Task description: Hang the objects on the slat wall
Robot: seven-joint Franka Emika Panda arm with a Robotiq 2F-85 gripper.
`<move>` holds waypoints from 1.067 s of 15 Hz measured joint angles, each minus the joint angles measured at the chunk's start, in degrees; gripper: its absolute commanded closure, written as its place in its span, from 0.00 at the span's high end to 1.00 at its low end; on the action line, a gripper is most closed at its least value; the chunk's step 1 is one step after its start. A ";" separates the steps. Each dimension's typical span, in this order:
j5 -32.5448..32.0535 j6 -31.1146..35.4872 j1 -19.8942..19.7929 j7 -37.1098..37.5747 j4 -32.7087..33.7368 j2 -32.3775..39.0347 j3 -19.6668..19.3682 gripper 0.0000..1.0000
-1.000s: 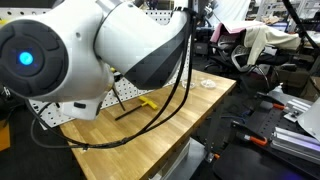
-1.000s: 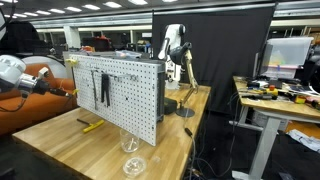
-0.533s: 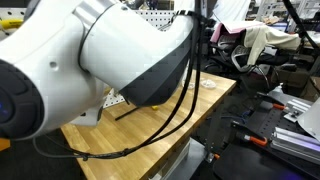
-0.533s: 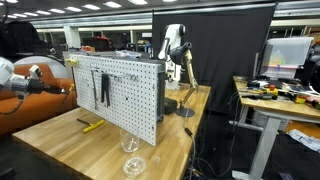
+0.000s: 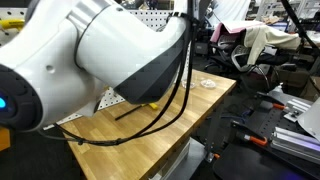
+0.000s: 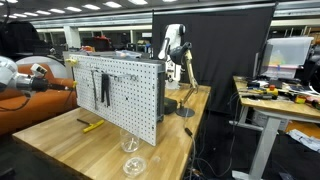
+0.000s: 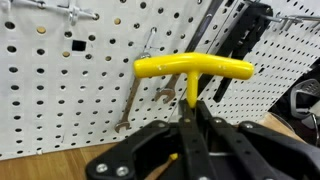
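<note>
The gripper (image 7: 190, 126) was nearly closed, and its two black fingers (image 7: 204, 140) were clamped on the thin yellow shaft of a T-handle tool (image 7: 193, 68). In the wrist view the tool stood upright, with the shaft running up out of the fingers and the yellow crossbar lying roughly level above them. The crossbar was in front of the white pegboard (image 7: 60, 90); whether it touched the panel could not be determined. On the pegboard behind the tool, a long grey wrench (image 7: 135, 85) hung at a slight tilt just left of the shaft, and a larger grey wrench (image 7: 165, 96) hung close beside the shaft. Black-handled pliers (image 7: 240, 45) hung at the upper right, and bare metal hooks (image 7: 62, 10) projected from the upper left. A strip of the wooden table (image 7: 40, 165) showed below the panel. In an exterior view the pegboard (image 6: 130, 95) stood upright on the table (image 6: 60, 150), and the arm (image 6: 12, 72) reached toward its face from the left. A second T-handle tool (image 6: 92, 126) lay flat on the table near the foot of the panel, apart from it. A clear glass (image 6: 128, 142) stood on the table near the panel's right corner.
</note>
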 measured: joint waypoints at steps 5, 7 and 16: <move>-2.37 0.14 0.06 2.51 2.53 -0.29 0.02 0.02; -4.42 0.16 0.46 2.65 3.08 -0.75 0.20 0.02; -8.62 0.11 1.24 3.34 3.49 -3.05 -0.37 0.02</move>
